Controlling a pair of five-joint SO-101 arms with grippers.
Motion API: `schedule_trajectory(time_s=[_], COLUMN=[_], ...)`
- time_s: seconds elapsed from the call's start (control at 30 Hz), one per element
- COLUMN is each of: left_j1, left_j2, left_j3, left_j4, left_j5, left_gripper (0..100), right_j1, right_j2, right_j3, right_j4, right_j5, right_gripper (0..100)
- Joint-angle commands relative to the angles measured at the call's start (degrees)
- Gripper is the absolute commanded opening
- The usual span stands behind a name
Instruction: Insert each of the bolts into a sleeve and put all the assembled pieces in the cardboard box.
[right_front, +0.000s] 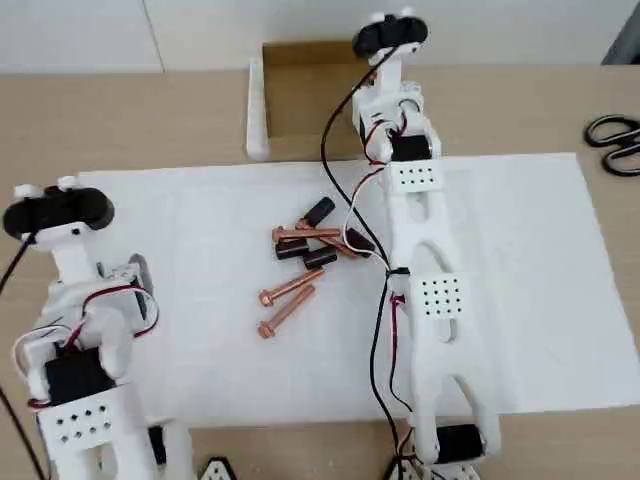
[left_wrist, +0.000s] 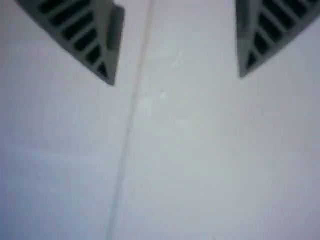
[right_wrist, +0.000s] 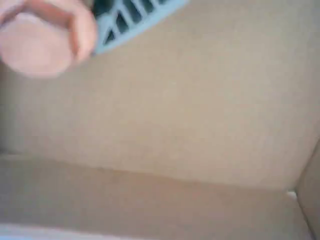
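Two copper bolts (right_front: 290, 292) (right_front: 288, 315) lie side by side on the white foam sheet (right_front: 200, 350). Just beyond them is a small pile of more bolts (right_front: 308, 236) and black sleeves (right_front: 320, 210). My right gripper (right_front: 378, 105) hangs over the open cardboard box (right_front: 300, 95). In the right wrist view a copper bolt head (right_wrist: 35, 45) sits against one grey finger (right_wrist: 130, 17), above the box floor (right_wrist: 190, 115); whether a sleeve is on it is hidden. My left gripper (left_wrist: 175, 75) stands open over bare foam at the sheet's left end (right_front: 135, 272), with nothing between its fingers.
The box's white flap (right_front: 257, 110) stands up on its left side. Black scissors (right_front: 615, 140) lie at the far right of the wooden table (right_front: 120, 120). The right arm's cable (right_front: 340, 160) trails over the pile of parts.
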Motion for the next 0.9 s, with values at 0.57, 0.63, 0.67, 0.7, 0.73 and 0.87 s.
schedule_trajectory(time_s=[0.57,0.63,0.67,0.7,0.73,0.87], left_j1=[0.1,0.1,0.1,0.1,0.1,0.1], left_j2=[-1.0,-1.0,-1.0,-1.0,-1.0,-0.9], left_j3=[-3.7,-3.6,-3.6,-3.6,-3.5,-3.6], left_j4=[0.2,0.2,0.2,0.3,0.3,1.1], left_j5=[-0.6,-0.6,-0.6,-0.6,-0.6,-0.6], left_gripper=[15,15,15,15,15,15], right_j1=[-2.3,-2.3,-2.3,-2.4,-2.9,-4.6], right_j2=[-24.4,-27.9,-29.9,-32.0,-34.3,-43.1], right_j3=[-14.2,-14.2,-14.2,-14.2,-14.2,-14.2], right_j4=[24.7,29.4,32.2,35.5,39.1,54.7], right_j5=[4.7,4.7,4.7,4.7,4.7,4.7], right_gripper=[11.9,11.9,11.9,11.9,11.9,11.9])
